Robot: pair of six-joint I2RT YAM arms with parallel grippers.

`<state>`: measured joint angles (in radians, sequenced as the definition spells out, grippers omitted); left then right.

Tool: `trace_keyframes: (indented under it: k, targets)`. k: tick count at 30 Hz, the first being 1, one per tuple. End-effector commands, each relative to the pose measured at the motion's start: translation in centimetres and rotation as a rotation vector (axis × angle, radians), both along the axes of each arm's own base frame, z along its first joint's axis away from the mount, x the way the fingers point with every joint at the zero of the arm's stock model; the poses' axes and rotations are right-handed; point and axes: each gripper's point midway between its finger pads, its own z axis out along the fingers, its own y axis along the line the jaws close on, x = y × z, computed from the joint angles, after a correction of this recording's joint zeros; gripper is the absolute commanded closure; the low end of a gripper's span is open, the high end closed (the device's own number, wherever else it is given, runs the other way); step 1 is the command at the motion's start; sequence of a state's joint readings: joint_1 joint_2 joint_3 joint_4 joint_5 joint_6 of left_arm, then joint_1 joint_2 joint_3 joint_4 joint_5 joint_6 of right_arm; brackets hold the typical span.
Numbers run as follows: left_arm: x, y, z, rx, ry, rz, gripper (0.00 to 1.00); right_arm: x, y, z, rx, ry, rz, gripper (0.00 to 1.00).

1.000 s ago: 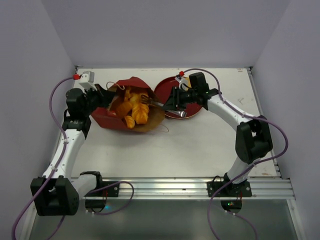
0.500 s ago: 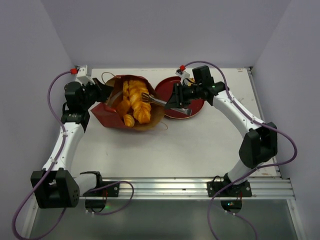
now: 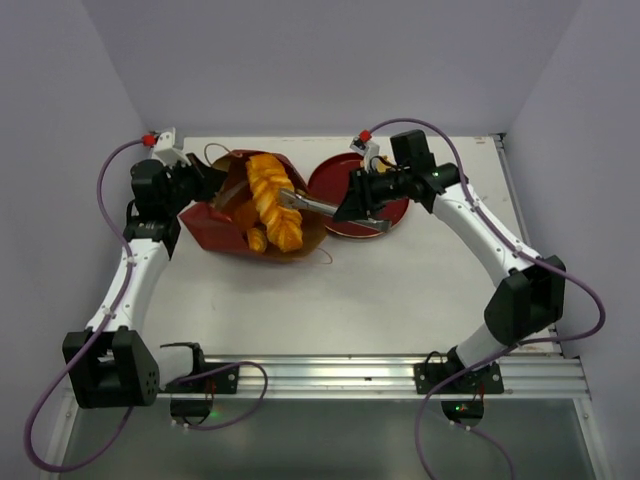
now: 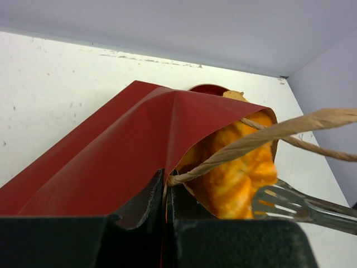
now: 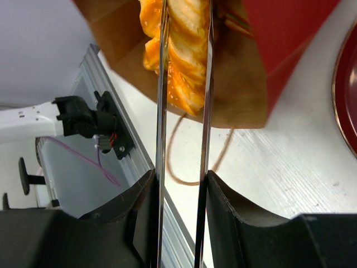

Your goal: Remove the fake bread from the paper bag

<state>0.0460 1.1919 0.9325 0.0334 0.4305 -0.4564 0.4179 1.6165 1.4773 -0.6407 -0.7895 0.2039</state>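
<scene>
The dark red paper bag [image 3: 212, 226] lies on its side with its brown mouth facing right. My left gripper [image 3: 205, 186] is shut on the bag's upper rim [image 4: 165, 187] by a cord handle [image 4: 268, 137] and holds the mouth open. My right gripper [image 3: 356, 203] is shut on metal tongs [image 3: 315, 207]. The tongs pinch a golden braided loaf [image 3: 270, 195] and hold it at the bag's mouth. In the right wrist view the loaf [image 5: 184, 61] sits between the tong blades [image 5: 162, 111]. More orange breads [image 3: 256, 238] lie inside the bag.
A round dark red plate [image 3: 392, 216] lies right of the bag, under my right arm. A loose cord handle [image 5: 178, 151] trails on the table in front of the bag mouth. Walls enclose the table at the back and both sides.
The tongs have lifted the braided loaf up and toward the far side of the bag mouth. My left gripper has kept hold of the bag's rim.
</scene>
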Motion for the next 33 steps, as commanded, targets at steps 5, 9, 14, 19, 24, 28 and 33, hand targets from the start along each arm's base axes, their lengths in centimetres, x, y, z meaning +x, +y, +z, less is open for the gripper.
trace_keyframes:
  k: [5,9,14,19,24,28,33]
  targets:
    - [1.3,0.2,4.7,-0.032,-0.111,0.010,0.93,-2.6,0.1,6.0,0.123,-0.218,0.152,1.00]
    - [1.3,0.2,4.3,-0.034,-0.103,0.011,0.93,-2.9,0.0,6.5,0.139,-0.255,0.166,1.00]
    - [1.1,0.4,4.1,-0.032,-0.099,0.013,0.93,-2.8,-0.1,7.4,0.145,-0.291,0.147,1.00]
    - [0.7,0.7,3.9,-0.006,-0.099,0.015,0.93,-3.3,-1.2,8.6,0.136,-0.353,0.120,1.00]
    - [0.2,1.0,2.8,0.029,-0.091,0.021,0.93,-3.1,-4.2,11.5,0.148,-0.440,0.036,1.00]
    - [-0.4,1.2,2.2,0.060,-0.093,0.026,0.92,-1.6,-7.1,12.5,0.119,-0.474,-0.074,1.00]
    - [-1.8,1.5,2.4,0.107,-0.144,0.032,0.92,3.2,-11.8,10.1,-0.045,-0.469,-0.336,1.00]
